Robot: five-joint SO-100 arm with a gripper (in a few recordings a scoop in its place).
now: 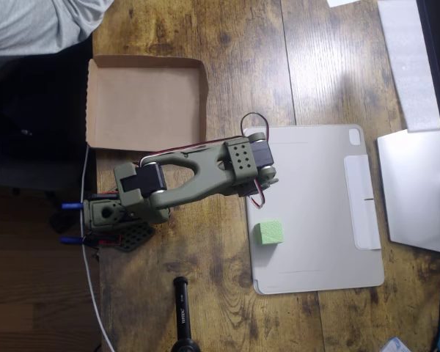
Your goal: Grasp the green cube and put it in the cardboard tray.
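The small pastel-green cube (270,232) lies on the light grey tablet cover, near the cover's left edge. The brown cardboard tray (104,136) sits at the table's upper left and holds nothing. The olive-green arm reaches from its base at the left toward the right. Its gripper (262,178) hangs over the cover's top-left corner, a short way above the cube in the picture and apart from it. The wrist body hides the fingers from above, so their state cannot be read.
The grey tablet cover (315,198) covers the right middle of the wooden table. A silver device (414,191) and a white foam sheet (411,59) lie at the right. A black post (182,312) stands at the bottom. A person's grey sleeve (37,26) shows at the top left.
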